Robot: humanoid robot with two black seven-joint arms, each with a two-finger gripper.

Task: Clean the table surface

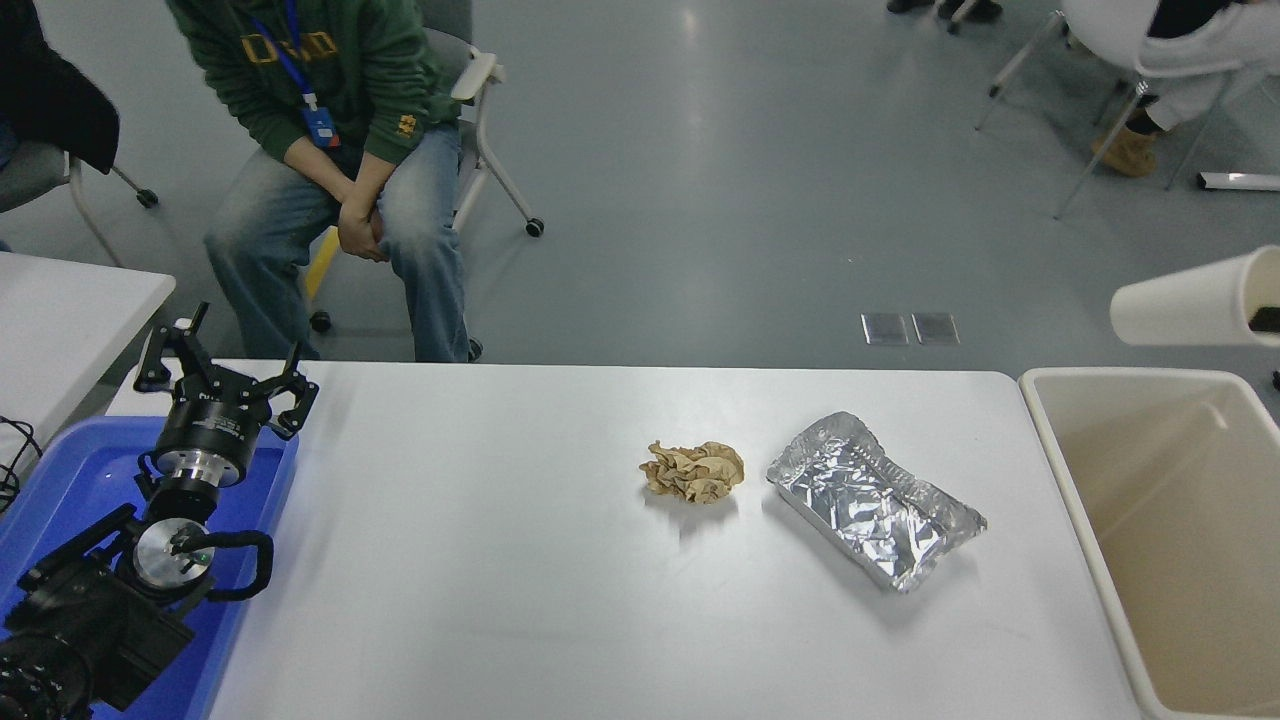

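The white table surface point(500, 580) bears a crumpled brown paper ball point(693, 471) near the middle and a crumpled foil tray point(875, 497) to its right. A white paper cup point(1185, 299) hangs on its side in the air above the far end of the beige bin point(1180, 520), mouth toward the right edge. Of my right gripper only a black fingertip point(1266, 318) shows, inside the cup's mouth at the picture's edge; it holds the cup. My left gripper point(228, 372) is parked open at the lower left over the blue bin point(60, 480).
A person in a green hoodie sits on a chair beyond the table's far left side. A smaller white table point(60, 310) stands at the left. Another seated person and chairs are at the top right.
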